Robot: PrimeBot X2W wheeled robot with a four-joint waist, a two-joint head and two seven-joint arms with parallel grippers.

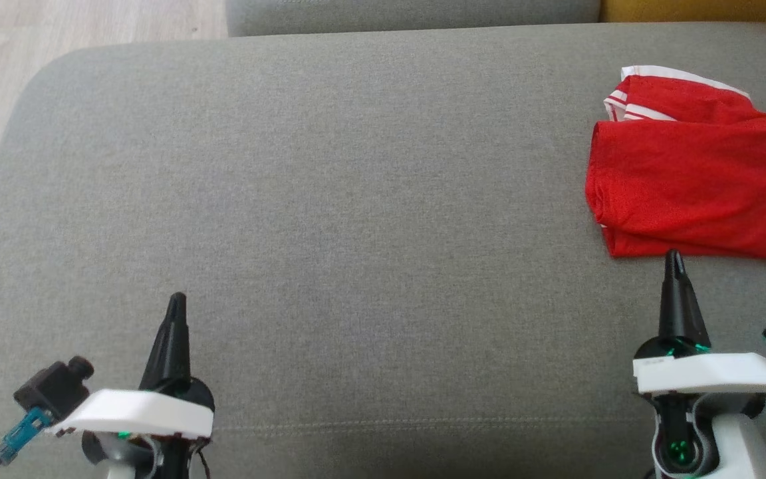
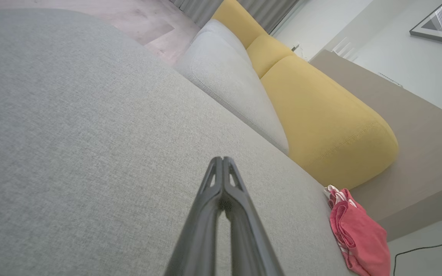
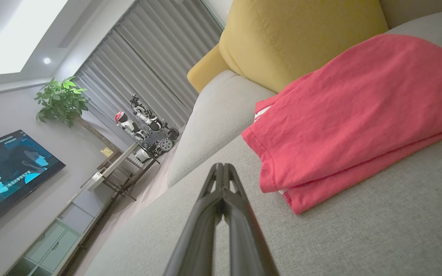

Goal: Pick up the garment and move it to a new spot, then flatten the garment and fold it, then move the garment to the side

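Folded red garment (image 1: 695, 193) lies at the right edge of a grey sofa cushion (image 1: 356, 199); right gripper (image 1: 673, 261), jaws closed and empty, points just beside its near edge; left gripper (image 1: 177, 305), likewise closed and empty, near the front left corner.

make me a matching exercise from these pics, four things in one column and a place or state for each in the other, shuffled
Column one
1 red garment
2 left gripper
3 right gripper
4 yellow cushion

Column two
a jaws shut, tip near the garment's near edge
b folded, lying at the right side of the grey seat
c beyond the seat's far edge
d jaws shut, over bare grey fabric at the lower left of the head view

Pairs: 1-b, 2-d, 3-a, 4-c
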